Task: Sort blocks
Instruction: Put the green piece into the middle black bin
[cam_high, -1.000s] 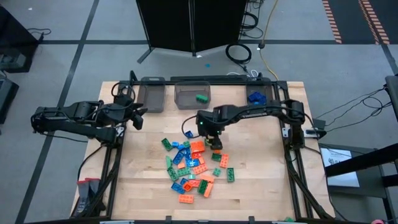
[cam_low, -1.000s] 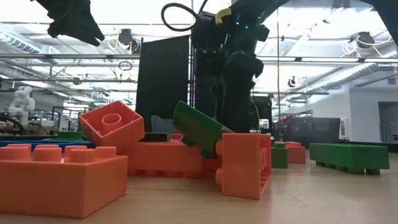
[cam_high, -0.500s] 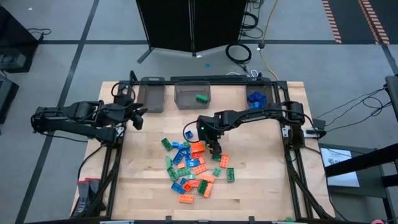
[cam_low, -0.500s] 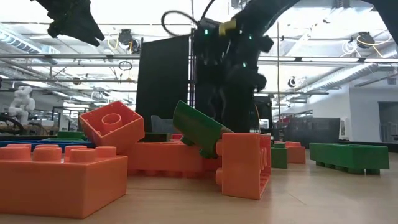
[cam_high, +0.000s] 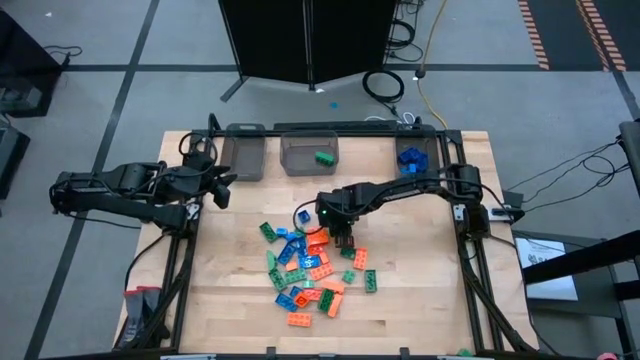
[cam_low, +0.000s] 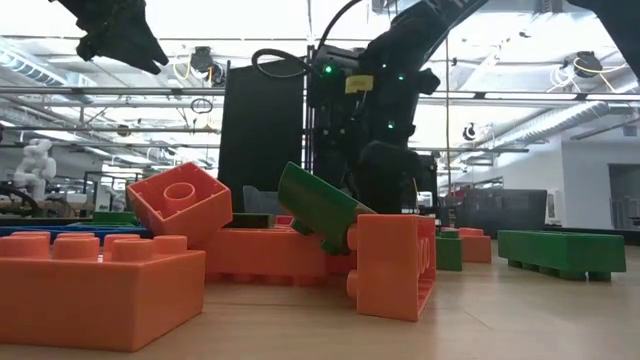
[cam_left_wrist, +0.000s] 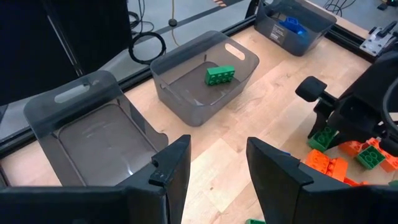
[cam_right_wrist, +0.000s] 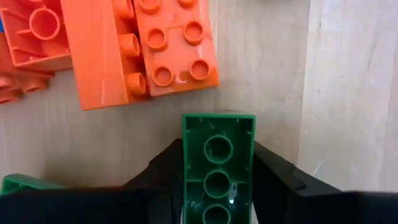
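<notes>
Orange, green and blue bricks lie in a loose pile (cam_high: 310, 265) in the middle of the table. My right gripper (cam_high: 343, 235) is down at the pile's far right part, shut on a green brick (cam_right_wrist: 217, 134) whose hollow underside faces the wrist camera. Two orange bricks (cam_right_wrist: 143, 43) lie just left of it. My left gripper (cam_left_wrist: 217, 155) is open and hovers by the table's left edge (cam_high: 222, 188), touching nothing. Three grey bins stand along the far edge: the left one (cam_high: 244, 152) holds nothing, the middle one (cam_high: 310, 152) a green brick (cam_left_wrist: 220, 74), the right one (cam_high: 413, 156) blue bricks. My right gripper pinches the green brick by its two long sides (cam_right_wrist: 186, 163), one finger (cam_right_wrist: 273, 177) on each side. The fingers come from above, pointing down, and lie along the brick's length. Whether the brick rests on the table, I cannot tell.
Bare wood lies between the pile and the bins and along the table's right side (cam_high: 420, 260). Dark frame rails (cam_high: 465, 250) run along the left and right edges. In the low view, large orange bricks (cam_low: 100, 285) and a tilted green one (cam_low: 320, 205) stand at the near edge.
My right gripper has come down onto the far right part of the pile. The bricks around it have kept their places.
</notes>
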